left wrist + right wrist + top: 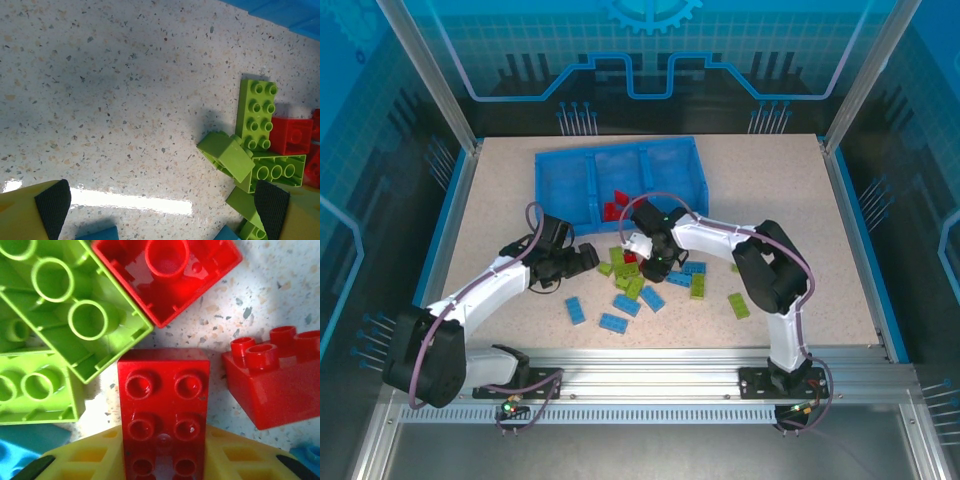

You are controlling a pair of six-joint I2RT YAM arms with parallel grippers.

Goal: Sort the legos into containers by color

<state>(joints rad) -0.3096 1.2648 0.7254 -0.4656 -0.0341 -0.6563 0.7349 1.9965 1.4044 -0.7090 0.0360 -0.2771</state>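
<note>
**Brick and bin count, read from my remote station**

In the overhead view I count one blue tray (670,180) at upper centre, split into three compartments (565,190) side by side. Roughly three red bricks (615,208) lie in the middle one, though they overlap and I cannot be sure. On the table (800,200), around frame centre, I make out about eight green bricks (738,305) and six blue bricks (576,310), some half hidden.

The right wrist view gives me three red bricks, at least two green undersides at left, and two blue corners at the bottom edge.

The left wrist view shows about five green pieces at right, two red at the right edge, and two blue slivers along the bottom.
</note>
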